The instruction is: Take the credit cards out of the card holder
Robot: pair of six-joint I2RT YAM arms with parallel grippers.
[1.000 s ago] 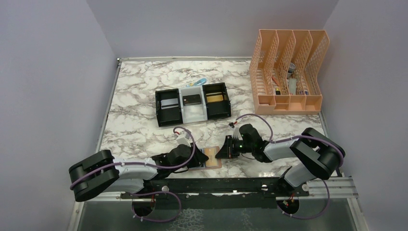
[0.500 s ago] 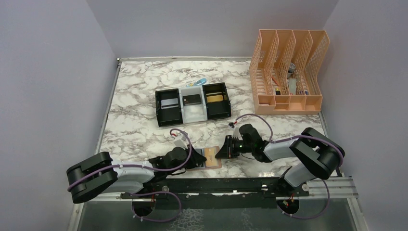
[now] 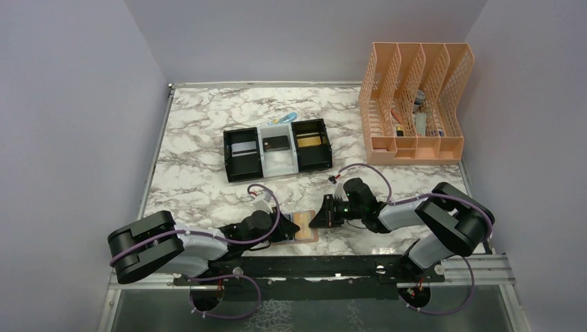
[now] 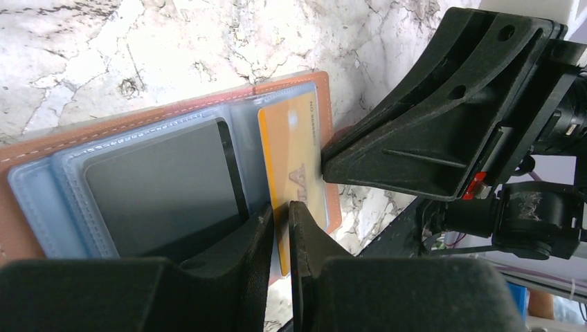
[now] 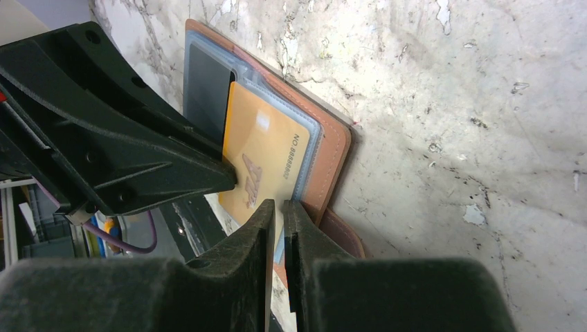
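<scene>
The place looked like a robotics lab's test booth rather than a home or office. Plain lilac walls (image 3: 69, 104) boxed in a marble-patterned table (image 3: 201, 117) on three sides. A cabled left arm (image 3: 180, 245) and right arm (image 3: 429, 214) stood bolted to a black rail (image 3: 311, 266) at its near edge. A peach file rack (image 3: 415, 97) and a three-bin tray (image 3: 277, 149) sat on it as staged props.

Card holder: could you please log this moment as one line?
card holder: open; left end effector: part open at gold card's edge; right end effector: gripping card holder
</scene>
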